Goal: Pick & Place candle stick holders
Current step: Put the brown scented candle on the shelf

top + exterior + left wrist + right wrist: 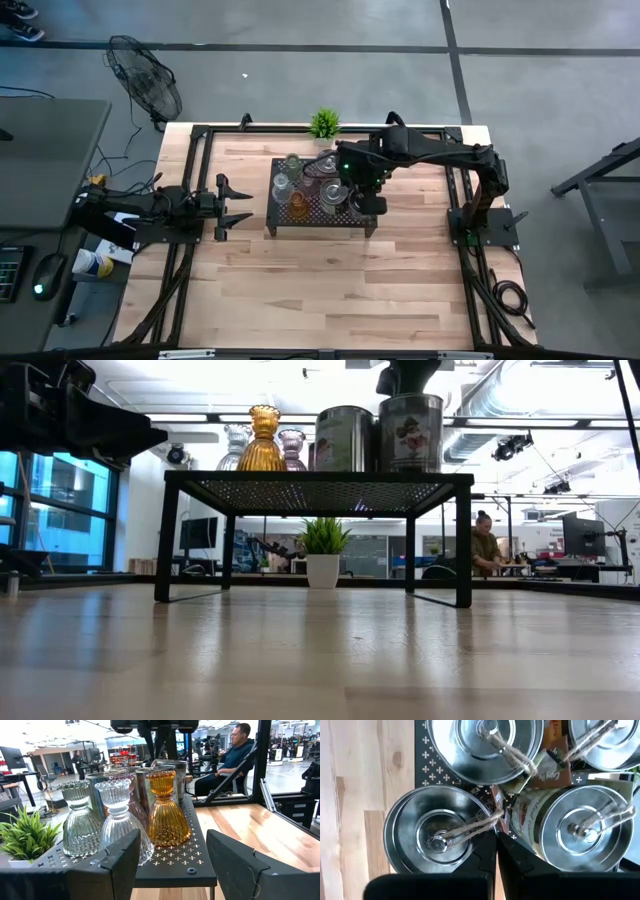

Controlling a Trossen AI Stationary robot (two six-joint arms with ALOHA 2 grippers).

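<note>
On the black rack [285, 224] near the table's [330, 290] far edge stand three clear glass holders [118, 822], one amber holder [167, 810] and four silver holders [445, 832]. The right gripper [496, 851], clenched shut, hangs over the silver ones at the rack's right end. The left gripper [172, 865] waits released near the table's left edge.

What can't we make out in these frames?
- High view: the right gripper covers the shiny silver holders under it on the black perforated rack.
- Right wrist view: whether the shut fingers pinch the twine is unclear.
- Left wrist view: amber glass holder and clear ribbed glass holders screen the silver ones.
</note>
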